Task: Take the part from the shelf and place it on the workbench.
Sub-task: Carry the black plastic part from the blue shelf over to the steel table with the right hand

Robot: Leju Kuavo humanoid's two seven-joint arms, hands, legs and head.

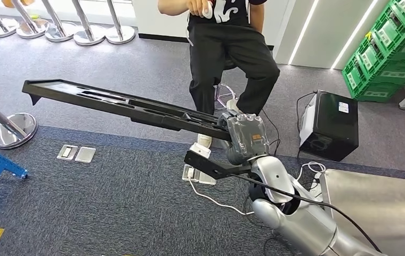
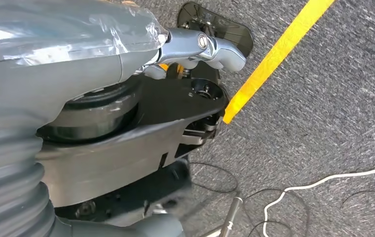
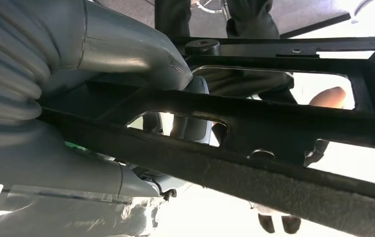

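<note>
the right hand (image 1: 245,140) has its fingers wrapped round one end of the long black plastic part (image 1: 115,104), carried level above the carpet. transport step; next, swing toward the metal workbench (image 1: 381,197) and lower it. left hand's (image 2: 37,163) fingers: cannot tell.

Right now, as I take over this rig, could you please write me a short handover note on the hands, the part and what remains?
Right hand: grips the long black plastic part near one end; the part juts out level over the grey carpet, off to the robot's left.
Left hand: hangs low beside the robot's body, over the carpet near a strip of yellow floor tape; whether it is open or shut cannot be told.
Metal workbench: its corner lies to the robot's right.
A person sits straight ahead, close beyond the part.
Done: part picked up and carried.
Left: turn to the workbench, set the part down, let go.
</note>
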